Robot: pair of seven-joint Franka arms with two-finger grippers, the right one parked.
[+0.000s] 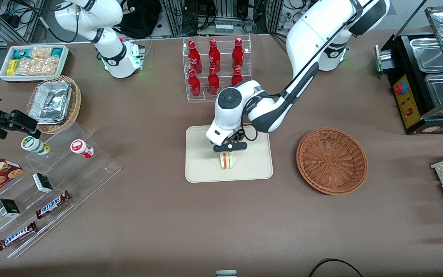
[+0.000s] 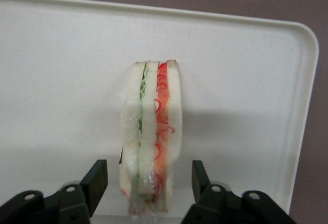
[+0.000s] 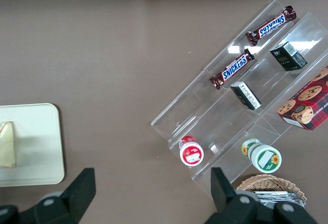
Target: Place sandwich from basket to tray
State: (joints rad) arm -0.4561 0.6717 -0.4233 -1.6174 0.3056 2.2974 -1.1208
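The sandwich (image 1: 227, 161) stands on edge on the cream-white tray (image 1: 202, 169), near the tray's middle, its red and green layers facing the front camera. My left gripper (image 1: 227, 154) hangs straight over it. In the left wrist view the sandwich (image 2: 151, 131) rests on the tray (image 2: 61, 70) between the two black fingers (image 2: 97, 175), with a clear gap on each side, so the gripper (image 2: 148, 170) is open. The reddish-brown basket (image 1: 332, 160) sits empty beside the tray, toward the working arm's end. The right wrist view shows the sandwich (image 3: 6, 144) on the tray (image 3: 36, 147).
A clear rack of red bottles (image 1: 215, 69) stands farther from the camera than the tray. A stepped acrylic display (image 1: 52, 181) with snacks, a tan basket of foil trays (image 1: 54, 102) and a white snack bin (image 1: 33, 61) lie toward the parked arm's end. A black appliance (image 1: 425, 77) stands at the working arm's end.
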